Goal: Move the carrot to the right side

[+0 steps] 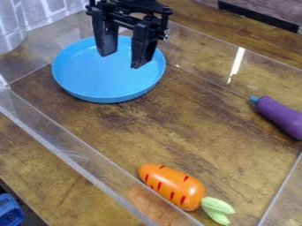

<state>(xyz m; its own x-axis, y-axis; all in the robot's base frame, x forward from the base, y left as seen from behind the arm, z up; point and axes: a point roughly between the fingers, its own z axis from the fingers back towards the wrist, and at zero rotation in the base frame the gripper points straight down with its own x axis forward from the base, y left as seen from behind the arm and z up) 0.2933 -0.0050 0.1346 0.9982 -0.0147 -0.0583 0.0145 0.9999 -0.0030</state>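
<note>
The carrot (175, 187) is a plump orange toy with darker stripes and a light green top. It lies on the wooden table near the front edge, its leafy end pointing right. My gripper (125, 51) hangs at the back, over the blue plate (83, 86), far from the carrot. Its two black fingers (144, 48) stand apart and hold nothing.
A purple eggplant (281, 115) lies at the right edge. Clear plastic walls (71, 146) run along the front left and around the table. The wooden surface between plate, carrot and eggplant is bare.
</note>
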